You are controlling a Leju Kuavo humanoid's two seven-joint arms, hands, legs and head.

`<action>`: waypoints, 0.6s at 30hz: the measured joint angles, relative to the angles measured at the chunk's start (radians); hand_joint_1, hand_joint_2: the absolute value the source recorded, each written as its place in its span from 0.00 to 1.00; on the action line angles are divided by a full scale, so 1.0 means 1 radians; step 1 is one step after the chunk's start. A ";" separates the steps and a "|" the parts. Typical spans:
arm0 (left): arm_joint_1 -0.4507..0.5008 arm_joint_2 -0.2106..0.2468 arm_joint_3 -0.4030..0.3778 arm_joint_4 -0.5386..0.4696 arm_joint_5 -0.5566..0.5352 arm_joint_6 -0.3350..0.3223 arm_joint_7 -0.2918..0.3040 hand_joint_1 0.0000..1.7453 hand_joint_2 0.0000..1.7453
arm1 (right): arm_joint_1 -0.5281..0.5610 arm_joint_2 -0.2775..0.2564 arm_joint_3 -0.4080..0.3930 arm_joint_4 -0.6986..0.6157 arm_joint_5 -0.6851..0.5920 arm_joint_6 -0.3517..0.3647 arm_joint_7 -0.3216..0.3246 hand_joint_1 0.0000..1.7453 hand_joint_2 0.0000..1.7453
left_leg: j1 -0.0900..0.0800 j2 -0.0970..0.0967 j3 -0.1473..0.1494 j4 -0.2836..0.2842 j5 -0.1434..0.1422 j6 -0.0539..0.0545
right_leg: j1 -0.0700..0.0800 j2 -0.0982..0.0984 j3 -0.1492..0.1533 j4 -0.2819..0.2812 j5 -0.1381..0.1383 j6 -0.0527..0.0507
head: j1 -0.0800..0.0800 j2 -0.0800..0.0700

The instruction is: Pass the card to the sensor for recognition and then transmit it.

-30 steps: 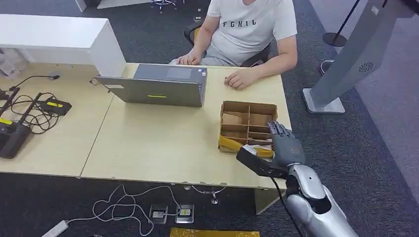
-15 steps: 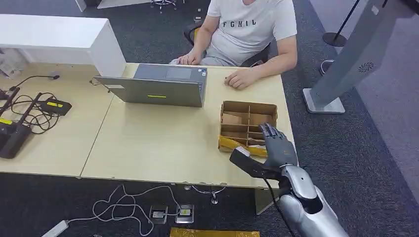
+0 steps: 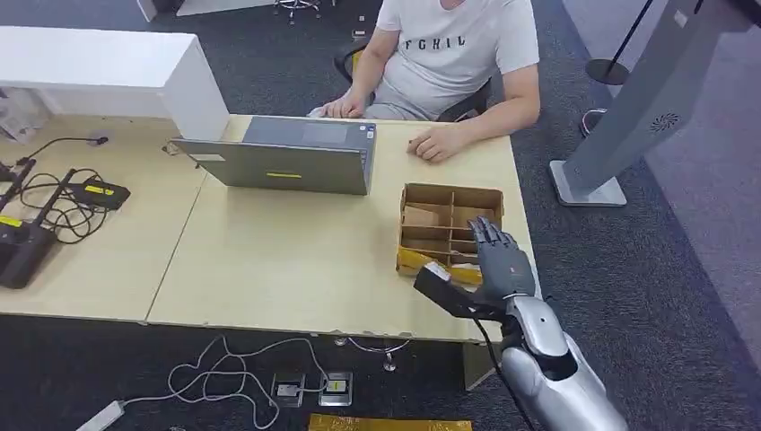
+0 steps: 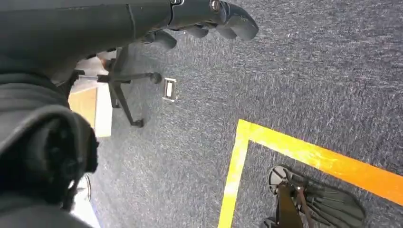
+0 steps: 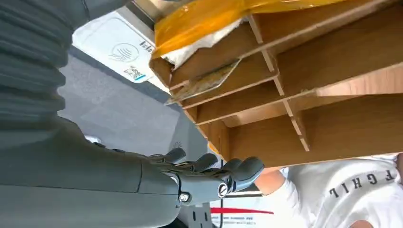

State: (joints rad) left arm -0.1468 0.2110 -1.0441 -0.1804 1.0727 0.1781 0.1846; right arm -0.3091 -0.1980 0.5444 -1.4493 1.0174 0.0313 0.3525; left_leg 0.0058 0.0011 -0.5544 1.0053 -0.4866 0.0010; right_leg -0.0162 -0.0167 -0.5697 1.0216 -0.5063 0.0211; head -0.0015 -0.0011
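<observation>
A cardboard divider box (image 3: 453, 190) sits at the right end of the wooden table (image 3: 287, 260). My right hand (image 3: 498, 260) hovers over the box's near compartments, fingers extended and apart, holding nothing. In the right wrist view the hand (image 5: 199, 175) is close to the box (image 5: 332, 61), where a thin card (image 5: 204, 80) lies slanted in one slot. A white pad with a contactless symbol (image 5: 119, 52) lies beside the box's yellow-taped edge. My left hand (image 4: 209, 19) hangs over the carpet, holding nothing.
A person (image 3: 449, 54) sits across the table with one hand (image 3: 435, 144) resting beyond the box. A grey laptop (image 3: 287, 162) stands mid-table. Black devices and cables (image 3: 54, 206) lie at the left, behind them a white box (image 3: 108, 63). A grey stand (image 3: 628, 117) rises at the right.
My right hand has shifted a little to the left and further over the box's near compartments. The person, the laptop and the box have stayed put.
</observation>
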 joint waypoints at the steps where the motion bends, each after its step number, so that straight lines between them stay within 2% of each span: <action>1: 0.000 0.000 0.000 0.000 0.000 -0.001 0.000 0.00 0.00 | -0.003 0.000 0.000 0.008 0.001 -0.003 -0.001 0.00 1.00 | 0.000 0.000 0.000 0.000 0.000 0.000 | 0.000 0.000 0.000 0.000 0.000 0.000 | 0.000 0.000; 18: 0.000 0.002 -0.014 0.000 0.000 -0.003 0.000 0.00 0.00 | -0.014 0.024 -0.001 0.093 0.032 -0.020 -0.015 0.00 1.00 | 0.000 0.000 0.000 0.000 0.000 0.000 | 0.000 0.000 0.000 0.000 0.000 0.000 | 0.000 0.000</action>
State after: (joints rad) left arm -0.1467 0.2125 -1.0586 -0.1804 1.0727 0.1755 0.1846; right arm -0.3234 -0.1743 0.5436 -1.3565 1.0491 0.0114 0.3376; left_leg 0.0058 0.0010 -0.5545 1.0054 -0.4866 0.0010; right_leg -0.0162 -0.0167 -0.5697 1.0216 -0.5063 0.0211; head -0.0019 -0.0011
